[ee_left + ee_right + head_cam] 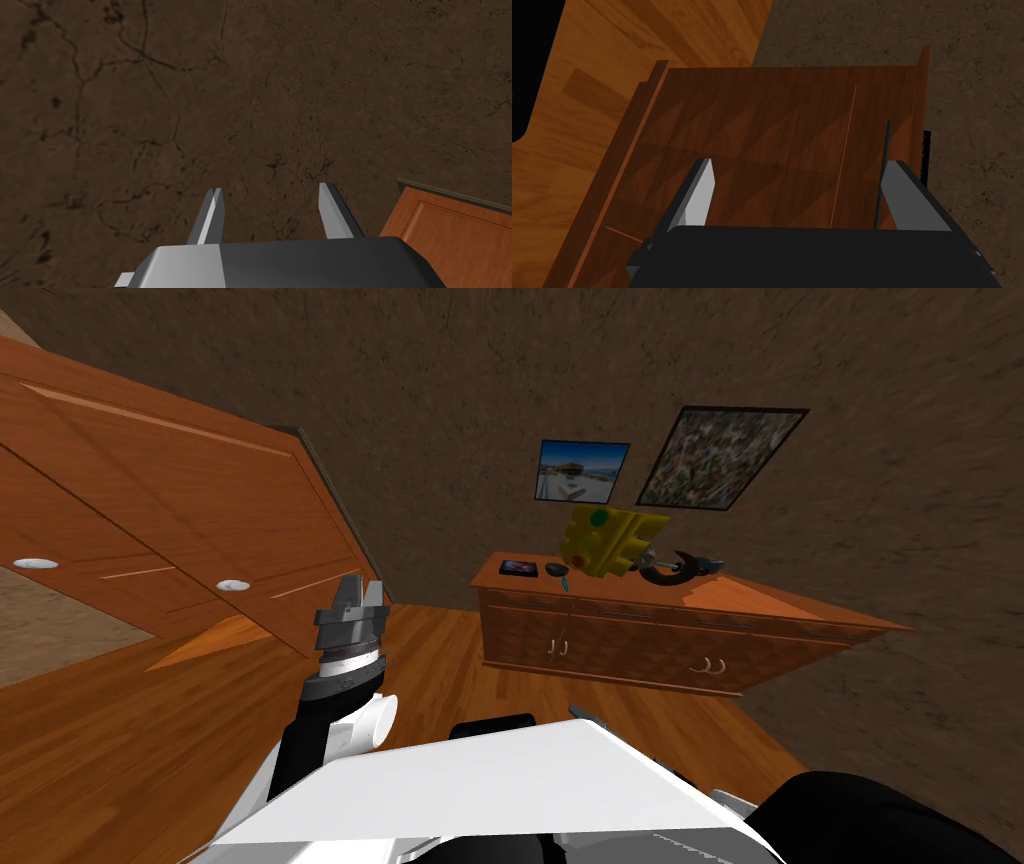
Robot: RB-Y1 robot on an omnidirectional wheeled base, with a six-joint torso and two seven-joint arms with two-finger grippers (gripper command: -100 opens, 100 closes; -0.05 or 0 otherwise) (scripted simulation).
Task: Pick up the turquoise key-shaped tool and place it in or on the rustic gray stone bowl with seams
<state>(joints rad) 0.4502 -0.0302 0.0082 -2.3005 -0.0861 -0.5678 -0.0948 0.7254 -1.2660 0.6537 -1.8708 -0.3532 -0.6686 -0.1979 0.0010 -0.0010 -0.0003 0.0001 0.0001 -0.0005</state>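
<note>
The left arm stands raised at the robot's left, forearm nearly upright, and the left gripper [360, 590] points up toward the brown wall; its fingers [212, 210] are parted, with nothing between them, and the orange-brown door [150, 518] is behind it. The right gripper [801, 165] is held low, its fingers [702, 190] spread wide and empty, looking along the front of the wooden sideboard [640, 643]. The turquoise key-shaped tool [566, 584] lies on the sideboard's surface [770, 600] near its left end, well apart from both grippers. Just beside it sits a small dark bowl [556, 569]; I cannot tell what is in it. A flat dark card [517, 568] shows a coloured print too small to read. A yellow block [610, 543] and a dark hooked thing [675, 571] stand further right.
</note>
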